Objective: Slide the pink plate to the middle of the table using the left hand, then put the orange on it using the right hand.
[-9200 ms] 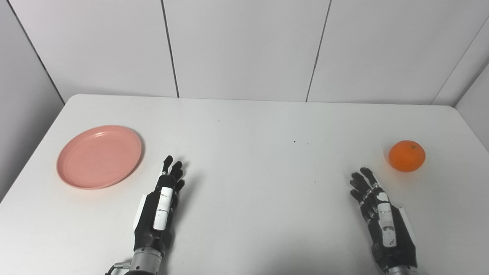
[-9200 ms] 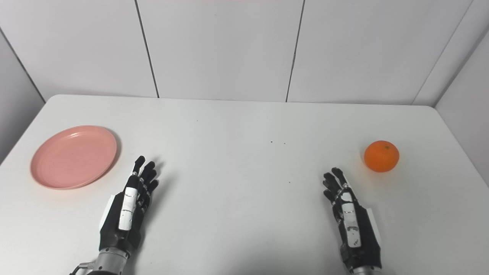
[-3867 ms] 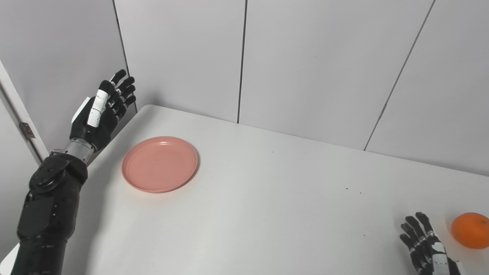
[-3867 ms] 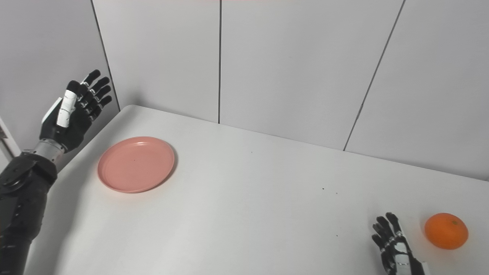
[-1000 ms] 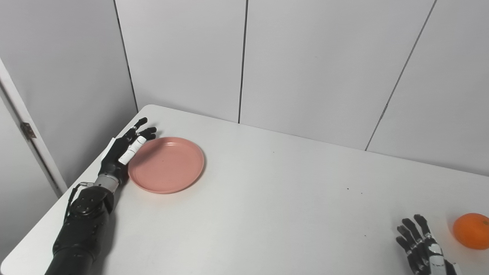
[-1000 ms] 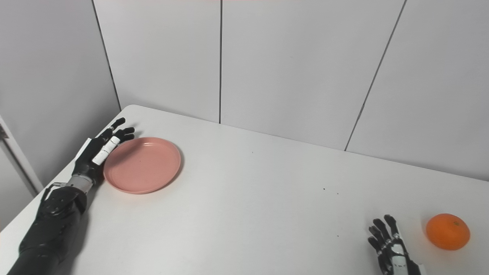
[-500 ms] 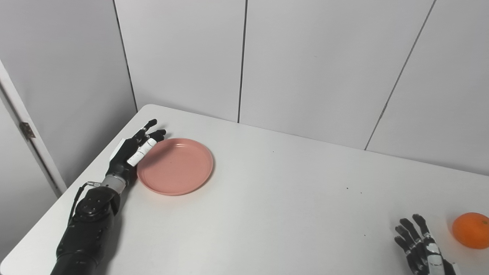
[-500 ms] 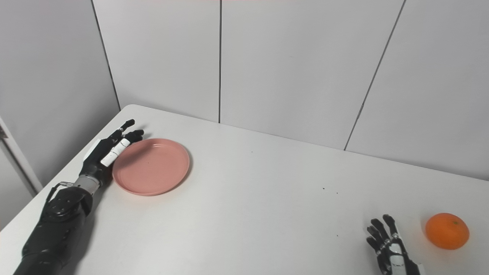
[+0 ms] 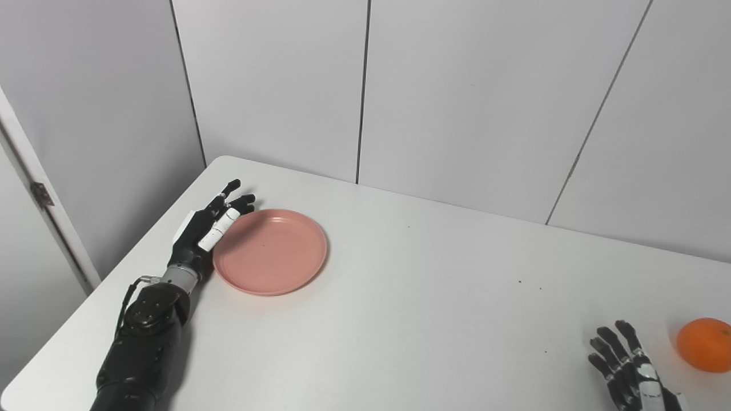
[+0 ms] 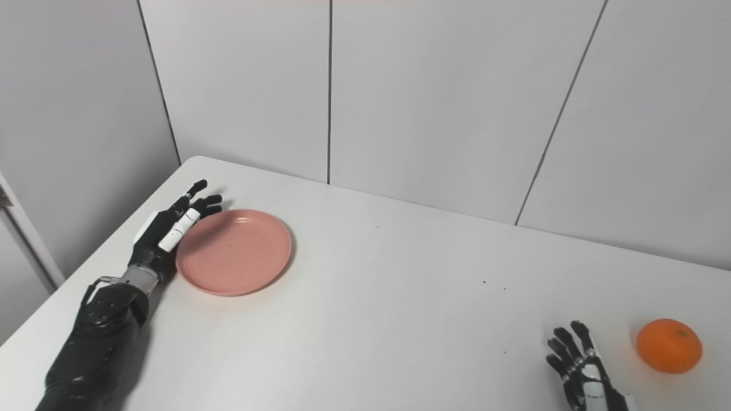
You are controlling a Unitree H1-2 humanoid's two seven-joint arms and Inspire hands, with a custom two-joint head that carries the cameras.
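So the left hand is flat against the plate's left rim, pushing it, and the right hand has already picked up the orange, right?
Not quite. The left hand is against the left rim of the plate, but the right hand holds nothing. Its fingers are spread and it rests on the table, with the orange sitting apart to its right. The right eye view shows the gap clearly.

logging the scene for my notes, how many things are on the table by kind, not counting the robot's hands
pink plate: 1
orange: 1
total: 2
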